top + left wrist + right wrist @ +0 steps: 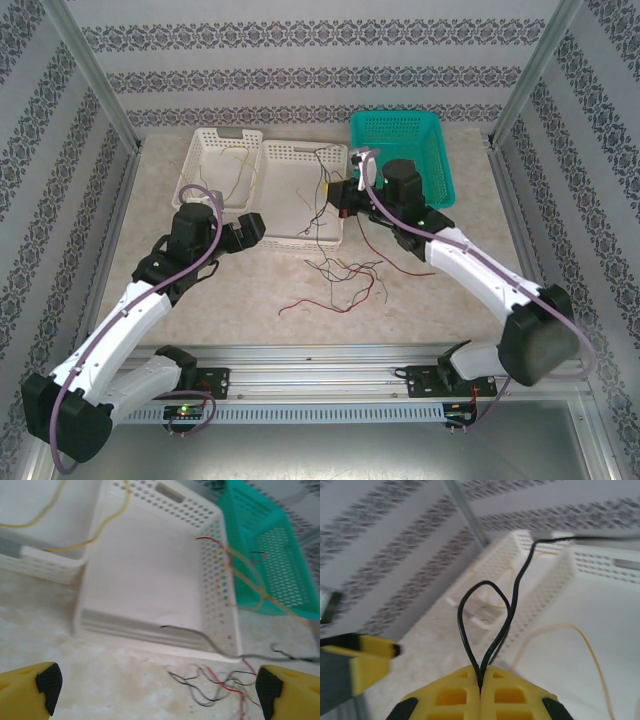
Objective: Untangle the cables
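Note:
A loose tangle of black and red cables [340, 272] lies on the table in front of the middle white basket [290, 160]; the left wrist view has this tangle [220, 680] at lower right. My right gripper [346, 197] hovers over that basket's right side, shut on a black cable [485, 612] that loops out of the closed fingers [481, 680]. Thin yellow and dark strands [320, 195] hang near it. My left gripper [246, 230] is open, its fingers [42, 685] spread wide above bare table [157, 695], left of the tangle. A yellow cable [75, 545] lies in the left white basket [205, 150].
A teal basket [430, 150] stands at the back right, beside the white ones. A dark cable end [200, 635] drapes over the middle basket's near rim [150, 640]. A separate red cable [300, 303] lies nearer the front. Patterned walls and metal posts enclose the table.

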Robot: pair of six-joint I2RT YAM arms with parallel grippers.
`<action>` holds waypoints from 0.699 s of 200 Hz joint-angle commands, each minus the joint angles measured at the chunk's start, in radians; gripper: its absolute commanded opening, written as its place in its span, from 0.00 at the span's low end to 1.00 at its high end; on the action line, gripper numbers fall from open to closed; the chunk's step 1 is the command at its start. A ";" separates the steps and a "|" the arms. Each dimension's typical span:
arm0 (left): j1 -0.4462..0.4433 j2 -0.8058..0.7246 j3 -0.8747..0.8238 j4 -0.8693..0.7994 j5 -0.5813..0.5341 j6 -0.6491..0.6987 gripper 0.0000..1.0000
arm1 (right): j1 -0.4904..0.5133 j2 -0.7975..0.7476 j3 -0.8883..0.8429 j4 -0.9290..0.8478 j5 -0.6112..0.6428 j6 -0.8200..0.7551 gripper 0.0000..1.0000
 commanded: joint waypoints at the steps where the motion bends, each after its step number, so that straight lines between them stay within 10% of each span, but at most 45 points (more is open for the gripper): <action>1: -0.039 -0.025 -0.024 0.136 0.120 -0.061 1.00 | 0.032 -0.086 -0.067 0.052 -0.124 0.007 0.00; 140: -0.279 0.022 -0.176 0.718 0.427 -0.250 1.00 | 0.095 -0.343 -0.369 0.179 -0.175 0.113 0.00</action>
